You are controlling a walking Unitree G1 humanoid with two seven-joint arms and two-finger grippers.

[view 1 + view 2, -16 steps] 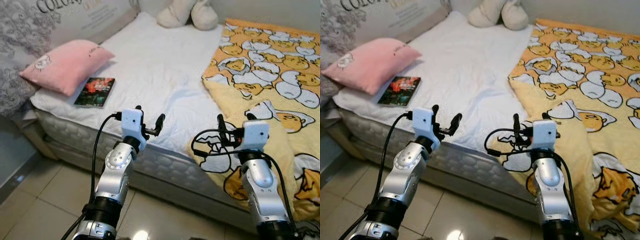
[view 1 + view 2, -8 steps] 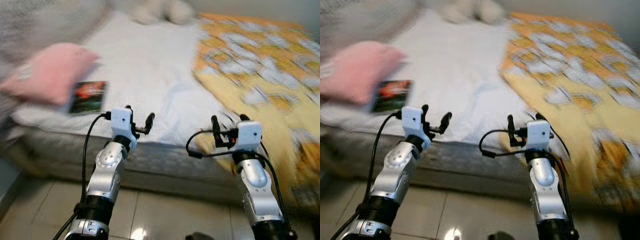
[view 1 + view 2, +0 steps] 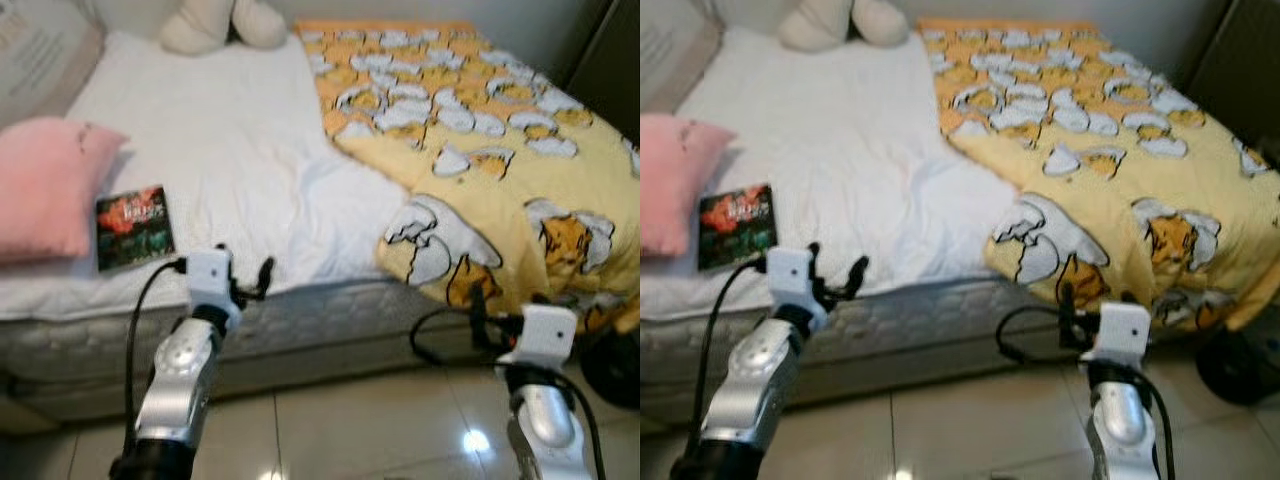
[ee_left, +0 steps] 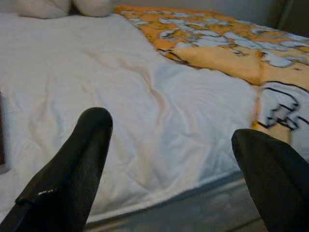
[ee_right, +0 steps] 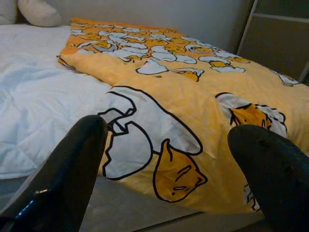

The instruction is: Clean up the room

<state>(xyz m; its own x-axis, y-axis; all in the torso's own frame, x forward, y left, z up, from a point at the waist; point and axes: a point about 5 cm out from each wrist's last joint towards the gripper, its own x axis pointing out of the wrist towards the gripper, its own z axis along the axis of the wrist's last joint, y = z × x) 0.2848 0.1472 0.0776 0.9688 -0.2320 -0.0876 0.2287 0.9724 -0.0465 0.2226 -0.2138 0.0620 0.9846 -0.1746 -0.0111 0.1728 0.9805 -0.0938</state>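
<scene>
On the bed [image 3: 240, 170], a yellow egg-print blanket [image 3: 480, 150] covers the right half and hangs over the bed's foot edge. A book [image 3: 133, 226] lies near that foot edge at the bed's left, just beside a pink pillow [image 3: 45, 185]. A cream plush toy [image 3: 210, 22] sits at the bed's head. Left gripper [image 3: 250, 285], fingers spread and empty, hovers at the mattress edge. Right gripper [image 3: 480, 315], likewise spread and empty, hangs in front of the blanket's drooping corner.

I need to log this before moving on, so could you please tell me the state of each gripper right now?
Left gripper: open, holding nothing, at the mattress edge.
Right gripper: open, holding nothing, facing the yellow blanket.
</scene>
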